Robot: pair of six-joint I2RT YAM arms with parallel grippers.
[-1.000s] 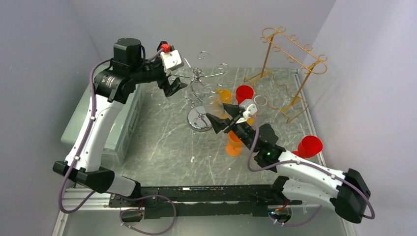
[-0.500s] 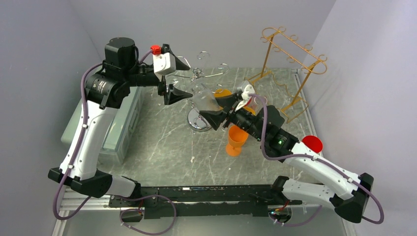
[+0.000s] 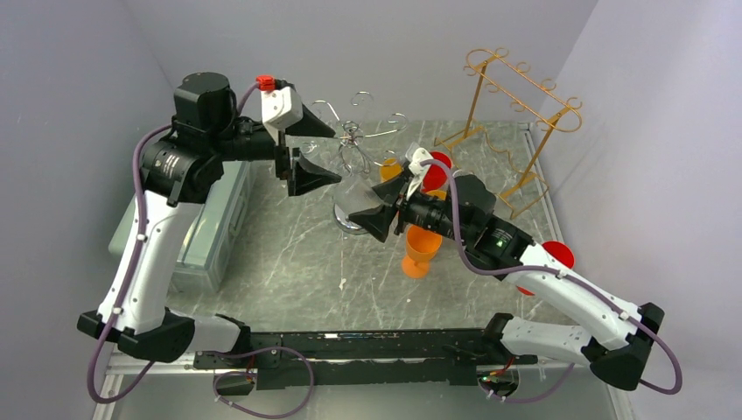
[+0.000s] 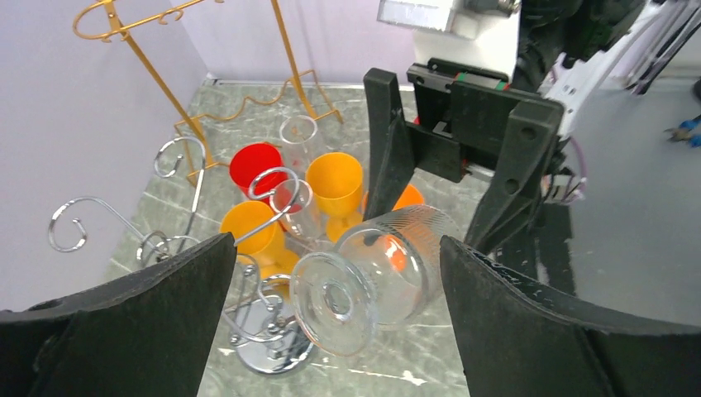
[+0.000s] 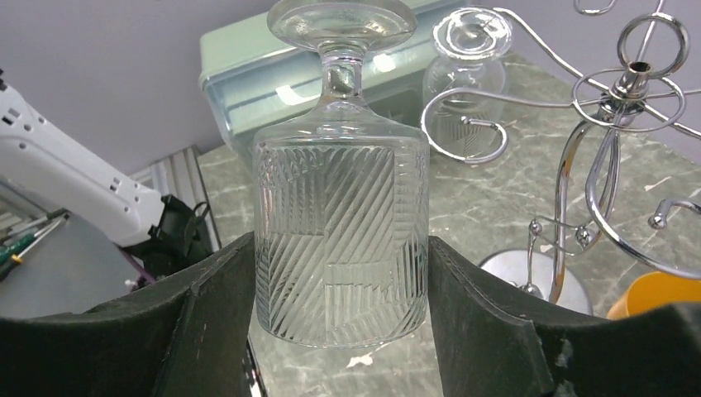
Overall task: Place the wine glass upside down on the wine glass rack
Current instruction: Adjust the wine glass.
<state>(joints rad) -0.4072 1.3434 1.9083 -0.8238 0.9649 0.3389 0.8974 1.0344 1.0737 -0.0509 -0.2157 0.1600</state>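
The right hand point(image 5: 340, 281) pinches the wine glass point(image 4: 376, 277) by its ribbed bowl, one finger pressed flat against each side. The glass's mouth faces back toward the palm and its stem and round foot point away from the hand. From above, the glass is carried on its side, clear of the worktop point(image 3: 289, 254). It is close to the chrome wine glass rack point(image 3: 352, 138), above the rack's round base, and its foot is not hooked on any of the curled arms.

The left hand point(image 3: 331, 154) is spread wide and holds nothing. It hangs in the air on the far side of the rack's arms, opposite the right hand. In its own camera the foot of the glass faces it from between the two fingers, touching neither.

An orange cup point(image 3: 420, 249) stands on the worktop below the right arm. A red cup point(image 3: 435, 171) stands behind it, and a gold rack point(image 3: 512, 114) stands at the far right.
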